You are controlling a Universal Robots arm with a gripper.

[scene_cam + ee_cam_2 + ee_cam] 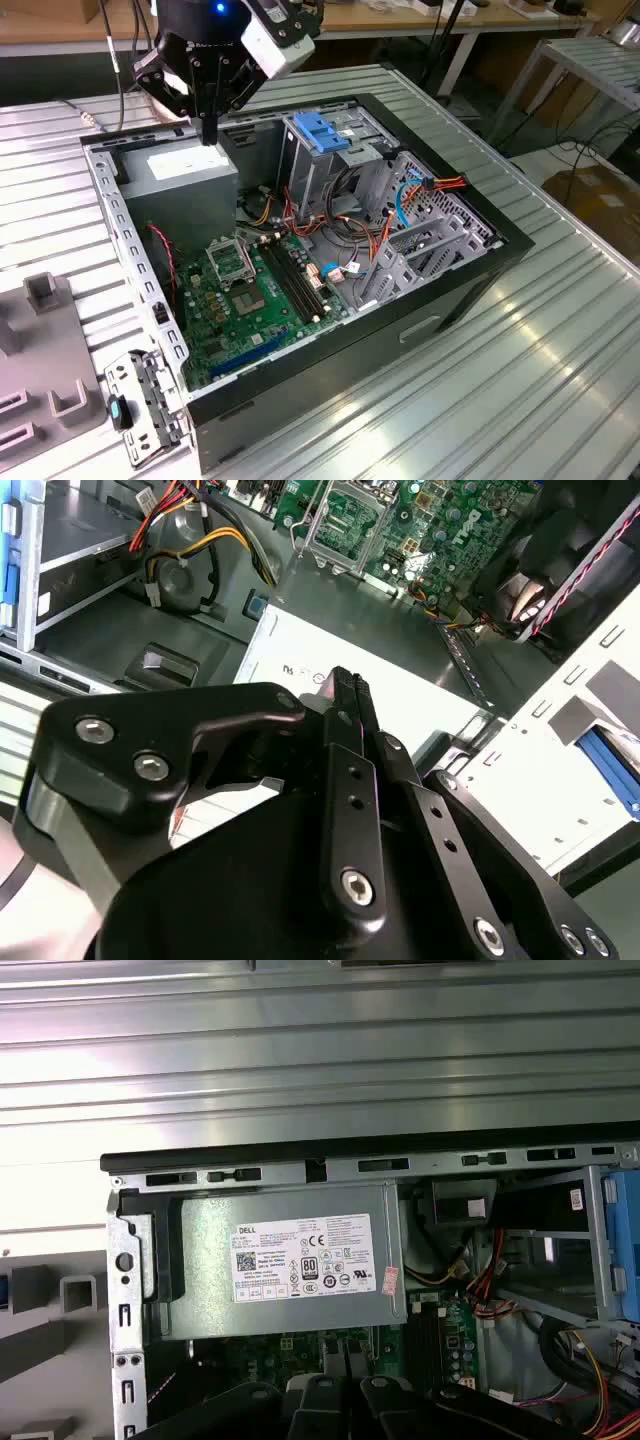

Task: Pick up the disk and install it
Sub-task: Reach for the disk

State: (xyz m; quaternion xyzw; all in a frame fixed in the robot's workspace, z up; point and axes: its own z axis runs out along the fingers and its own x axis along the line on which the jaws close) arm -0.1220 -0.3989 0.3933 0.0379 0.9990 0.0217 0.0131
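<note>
My gripper [208, 132] hangs over the back left corner of the open computer case [440, 300], just above the grey power supply box [185, 175] with its white sticker [300, 1258]. In the second wrist view its two black fingers [345, 695] are pressed together, shut, with nothing between them. The disk is out of view. A blue strip [612, 770] lies in a pale fixture beside the case, and I cannot tell what it belongs to.
Inside the case are a green motherboard [240, 290], loose red, orange and yellow cables [350, 240], and a metal drive cage with a blue plastic top [320, 130]. A grey fixture [40, 340] and a metal bracket [145, 400] lie on the ribbed table at the exterior view's left.
</note>
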